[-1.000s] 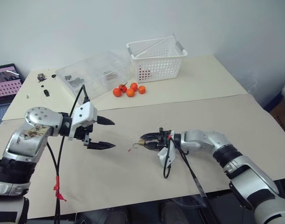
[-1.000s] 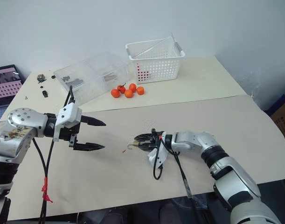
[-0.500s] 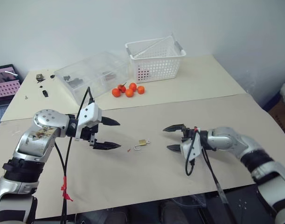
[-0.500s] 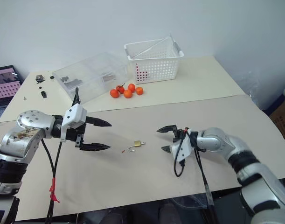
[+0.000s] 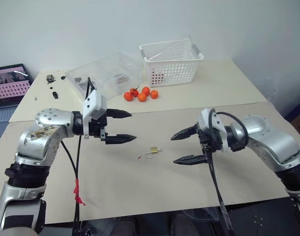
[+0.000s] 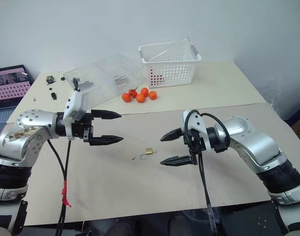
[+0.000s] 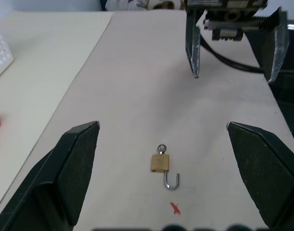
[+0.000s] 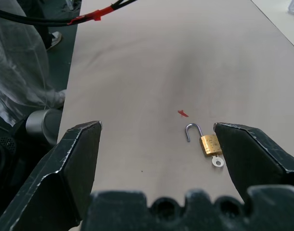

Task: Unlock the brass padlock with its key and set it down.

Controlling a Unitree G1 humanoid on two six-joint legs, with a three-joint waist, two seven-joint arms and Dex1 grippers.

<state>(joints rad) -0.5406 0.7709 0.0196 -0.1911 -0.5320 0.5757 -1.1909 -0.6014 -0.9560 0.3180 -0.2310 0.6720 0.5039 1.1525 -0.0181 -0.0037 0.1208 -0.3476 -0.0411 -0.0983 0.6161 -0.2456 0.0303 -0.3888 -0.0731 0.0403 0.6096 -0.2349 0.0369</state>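
So the right gripper (image 5: 185, 146) just let go of the brass padlock (image 5: 152, 150) and lifted off, jaws wide. Padlock lies on the table between it and the open, empty left gripper (image 5: 125, 127), shackle sprung, key (image 8: 217, 161) in — task looks done.

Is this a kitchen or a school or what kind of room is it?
Probably a workroom or lab for testing robots, not a kitchen. A plain table against a bare wall holds practice things: a small padlock, a white basket, a clear plastic box and little orange fruits. A laptop sits off to one side.
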